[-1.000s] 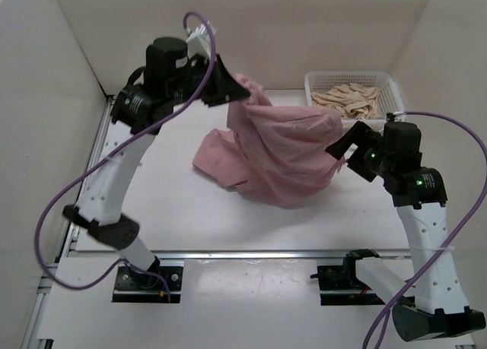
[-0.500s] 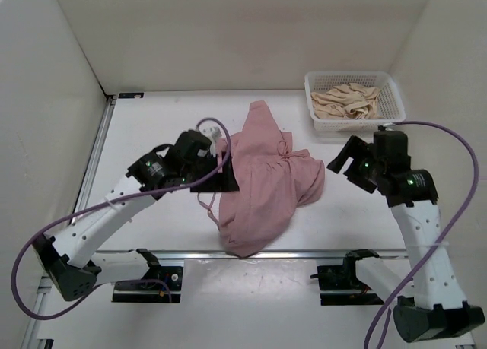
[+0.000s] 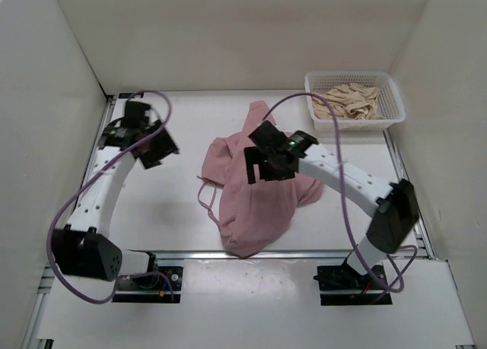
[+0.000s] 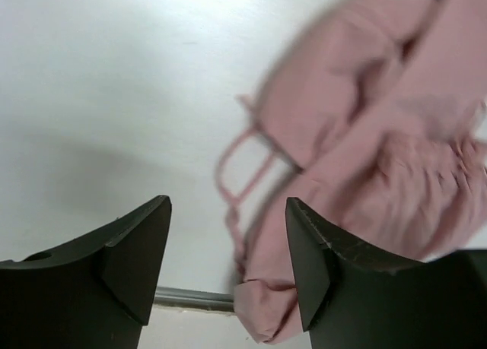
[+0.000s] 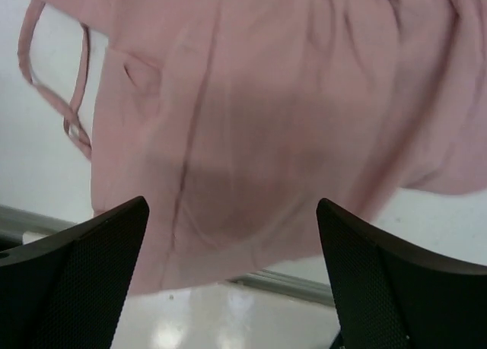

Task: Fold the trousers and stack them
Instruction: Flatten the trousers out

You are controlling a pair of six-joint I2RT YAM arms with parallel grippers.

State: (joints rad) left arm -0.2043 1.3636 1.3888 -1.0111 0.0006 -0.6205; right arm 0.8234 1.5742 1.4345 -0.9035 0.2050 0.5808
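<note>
Pink trousers (image 3: 255,204) lie bunched mid-worktop (image 3: 175,220), not yet flattened. Right gripper (image 5: 232,212) hovers directly above, fingers apart, probably seeking a hold; left gripper (image 4: 228,212) hangs apart and empty, far left.

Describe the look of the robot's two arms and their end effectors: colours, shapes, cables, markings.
The left arm and right arm share white tubular links and black rounded joints. A thin purple cable runs loosely along each. The left end effector and right end effector each have two black wedge-shaped fingers; the right one's show a fine dotted texture. No markings are legible.
</note>
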